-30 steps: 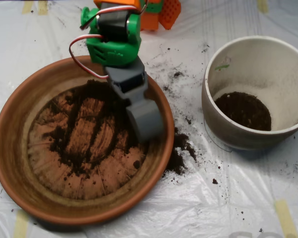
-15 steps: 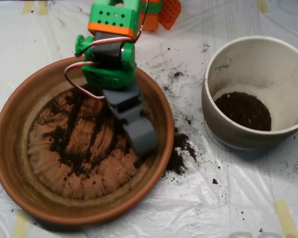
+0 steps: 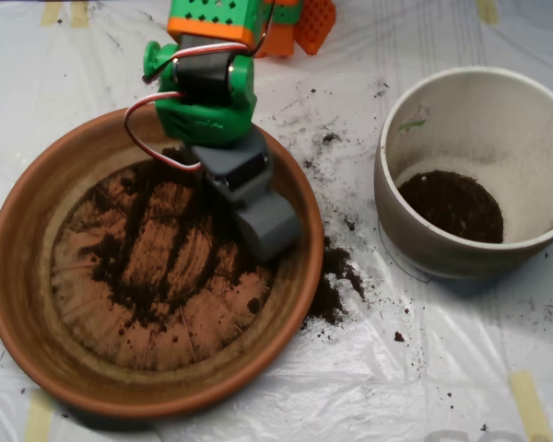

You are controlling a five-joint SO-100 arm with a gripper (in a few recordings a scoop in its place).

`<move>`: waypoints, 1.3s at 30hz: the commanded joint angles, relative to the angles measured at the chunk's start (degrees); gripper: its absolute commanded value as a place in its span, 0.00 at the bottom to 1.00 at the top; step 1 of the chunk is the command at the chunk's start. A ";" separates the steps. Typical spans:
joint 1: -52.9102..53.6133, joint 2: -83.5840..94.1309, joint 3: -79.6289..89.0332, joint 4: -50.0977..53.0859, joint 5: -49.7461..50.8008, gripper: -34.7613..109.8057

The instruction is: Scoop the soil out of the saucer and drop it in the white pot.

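The terracotta saucer [image 3: 18, 304] fills the left half of the overhead view. Dark soil [image 3: 134, 276] lies in streaks and clumps across its ridged base. My grey scoop [image 3: 269, 226] hangs over the saucer's right inner side, close to the rim, below the green arm [image 3: 207, 101]. Its two shells look closed together, and whatever is inside them is hidden. The white pot [image 3: 392, 216] stands to the right, apart from the saucer, with a dark patch of soil [image 3: 452, 204] on its bottom.
Spilled soil [image 3: 334, 276] lies on the plastic sheet between the saucer and the pot, with finer grains scattered up toward the arm's orange base [image 3: 304, 23]. A red-and-white cable [image 3: 143, 120] loops left of the arm.
The scoop dipped down toward the saucer's lower right rim, then pulled back up and slightly right. The arm's body has shifted with it. The soil streaks look about the same.
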 commanded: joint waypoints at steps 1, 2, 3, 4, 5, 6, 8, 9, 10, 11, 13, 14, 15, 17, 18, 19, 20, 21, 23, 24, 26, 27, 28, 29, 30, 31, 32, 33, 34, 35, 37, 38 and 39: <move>1.93 1.76 -0.70 -0.79 -0.26 0.52; 2.11 1.23 -1.76 -0.79 0.18 0.52; 2.29 0.62 -3.08 -0.44 0.88 0.52; 2.37 -0.35 -4.75 -0.09 1.93 0.52; 2.55 -1.58 -6.77 0.53 2.99 0.53; 2.64 -2.99 -8.70 1.23 4.04 0.53; 2.64 -6.06 -12.48 3.08 5.27 0.53; 2.64 -7.21 -13.45 4.04 5.10 0.52; 2.64 -7.73 -13.54 4.04 4.75 0.52; 2.64 -7.91 -13.18 4.13 3.96 0.52; 2.55 -7.56 -11.87 4.22 2.64 0.52; 2.46 -7.56 -11.78 4.22 2.29 0.51; 2.46 -7.56 -11.51 4.57 1.76 0.51; 2.64 -7.38 -10.90 4.57 1.05 0.50; 2.72 -7.38 -10.63 4.57 0.62 0.49; 2.90 -7.12 -10.11 4.48 0.18 0.49; 3.16 -6.77 -9.67 4.31 -0.09 0.49; 3.34 -6.24 -8.88 4.04 -0.62 0.49; 3.87 -4.66 -6.86 2.64 -1.58 0.49; 4.13 -3.78 -5.71 1.85 -2.11 0.49; 4.75 -2.37 -4.13 0.97 -3.08 0.49; 5.01 -1.58 -3.25 0.26 -3.52 0.49; 5.45 -0.79 -2.55 -0.09 -4.04 0.49; 5.89 -0.26 -2.11 -0.18 -4.39 0.49; 6.33 0.18 -1.67 -0.53 -4.66 0.48; 6.86 0.88 -0.97 -0.97 -5.19 0.47; 7.38 1.49 -0.18 -1.49 -5.71 0.47; 8.00 2.11 0.88 -2.37 -6.33 0.47; 8.53 2.72 1.85 -3.08 -7.03 0.47; 9.05 3.08 2.64 -3.69 -7.82 0.47; 9.93 3.52 4.04 -5.54 -8.70 0.45; 10.37 3.60 4.39 -5.80 -9.23 0.44; 10.72 3.60 4.57 -6.06 -9.67 0.43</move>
